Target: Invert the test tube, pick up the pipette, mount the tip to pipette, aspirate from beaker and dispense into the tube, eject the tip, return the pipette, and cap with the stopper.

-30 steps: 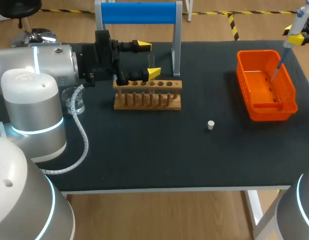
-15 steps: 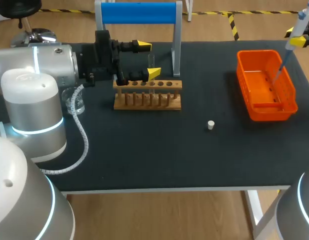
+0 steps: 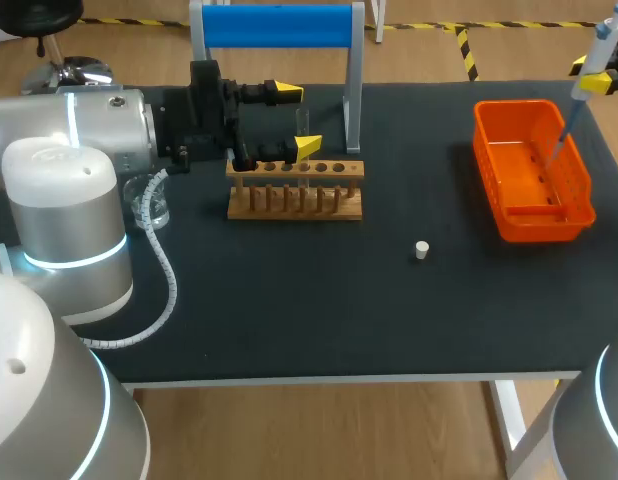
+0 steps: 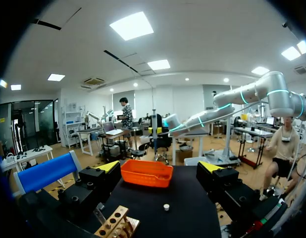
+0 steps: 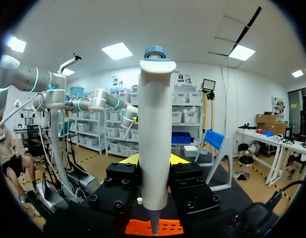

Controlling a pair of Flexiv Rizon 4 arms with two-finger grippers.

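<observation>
My right gripper (image 5: 154, 163) is shut on the white pipette (image 5: 154, 129), which stands upright between its yellow tips. In the head view the pipette (image 3: 592, 62) hangs at the table's far right, its thin lower end over the orange bin (image 3: 579, 205). My left gripper (image 3: 294, 120) stands open at the wooden tube rack (image 3: 295, 192), where a clear test tube (image 3: 302, 128) stands by its near fingertip. From the left wrist the open gripper (image 4: 160, 168) faces across the table. The small white stopper (image 3: 421, 250) lies on the mat, and the glass beaker (image 3: 149, 203) sits by my left arm.
A blue-topped stand (image 3: 277, 27) rises behind the rack. A coiled cable (image 3: 164, 275) trails from my left arm across the mat. The black mat (image 3: 319, 300) lies bare between the rack, the stopper and the front edge.
The pipette in my right gripper shifted slightly to the right above the bin a second ago and has held still since. My left arm has not moved.
</observation>
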